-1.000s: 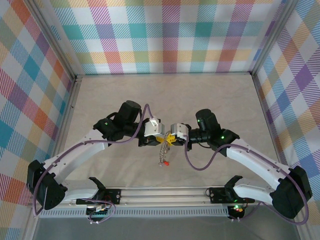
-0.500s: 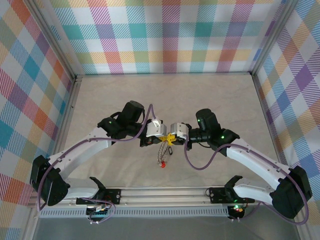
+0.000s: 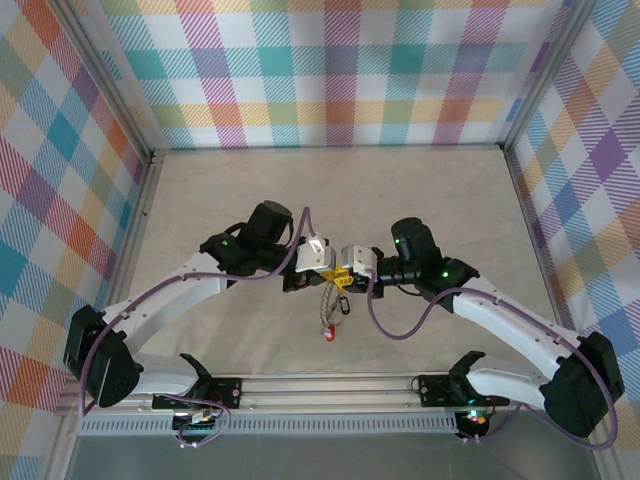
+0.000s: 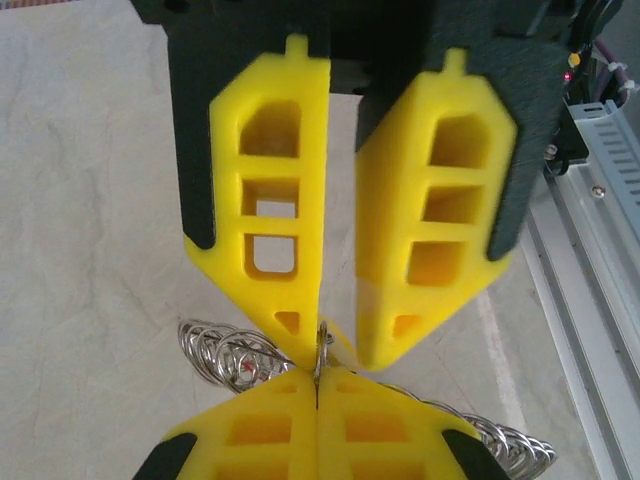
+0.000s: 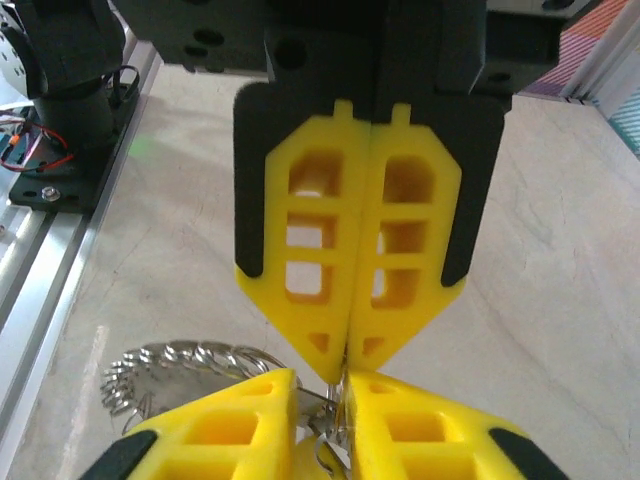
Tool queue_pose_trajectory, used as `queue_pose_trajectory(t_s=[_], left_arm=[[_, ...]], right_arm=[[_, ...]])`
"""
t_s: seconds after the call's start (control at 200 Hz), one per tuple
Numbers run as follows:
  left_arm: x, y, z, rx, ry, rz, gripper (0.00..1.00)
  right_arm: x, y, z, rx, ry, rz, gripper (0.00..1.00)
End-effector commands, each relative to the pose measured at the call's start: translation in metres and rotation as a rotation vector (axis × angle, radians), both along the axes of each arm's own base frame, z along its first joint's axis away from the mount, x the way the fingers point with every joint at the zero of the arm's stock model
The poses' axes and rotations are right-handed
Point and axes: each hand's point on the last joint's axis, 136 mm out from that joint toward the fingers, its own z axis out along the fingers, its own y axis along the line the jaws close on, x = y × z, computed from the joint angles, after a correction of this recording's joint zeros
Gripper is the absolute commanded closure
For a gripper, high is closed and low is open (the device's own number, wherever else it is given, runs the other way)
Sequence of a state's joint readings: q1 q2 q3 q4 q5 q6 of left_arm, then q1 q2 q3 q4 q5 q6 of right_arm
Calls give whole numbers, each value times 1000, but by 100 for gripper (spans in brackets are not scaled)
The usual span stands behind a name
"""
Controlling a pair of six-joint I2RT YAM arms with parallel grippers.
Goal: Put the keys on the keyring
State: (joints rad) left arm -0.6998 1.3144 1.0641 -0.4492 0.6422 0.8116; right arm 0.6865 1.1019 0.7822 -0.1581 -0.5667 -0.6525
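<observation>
Meeting tip to tip over the middle of the table point(image 3: 200, 200), probably to steady the keyring point(image 4: 225, 355) with one pincer while feeding with the other. Pinching a sliver of metal in the left gripper, shut flush, seemingly the ring's own wire though too fine to tell from a key blade, and bracketing that same sliver with the right gripper, parted by a narrow slit and clamping nothing, with the rest of the ring trailing toward the near edge and a red key point(image 3: 328, 331) at its end. Reaching inward with both arms bowed, elbows out, wrists level and facing.
</observation>
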Motion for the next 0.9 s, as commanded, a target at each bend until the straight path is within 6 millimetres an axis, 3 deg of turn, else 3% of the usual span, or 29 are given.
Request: queue_pose_trajectory(t_s=[0.0, 0.205, 0.365, 0.895], left_arm=[[1, -8, 21, -99, -19, 4, 100], [-1, -12, 33, -199, -12, -8, 100], [1, -11, 39, -252, -9, 6, 100], [0, -13, 49, -341, -17, 13, 100]], right_arm=[[-4, -1, 29, 70, -65, 39, 77], [-4, -18, 35, 109, -73, -6, 67], [-2, -27, 30, 110, -61, -38, 66], [-4, -24, 25, 146, 1, -12, 66]])
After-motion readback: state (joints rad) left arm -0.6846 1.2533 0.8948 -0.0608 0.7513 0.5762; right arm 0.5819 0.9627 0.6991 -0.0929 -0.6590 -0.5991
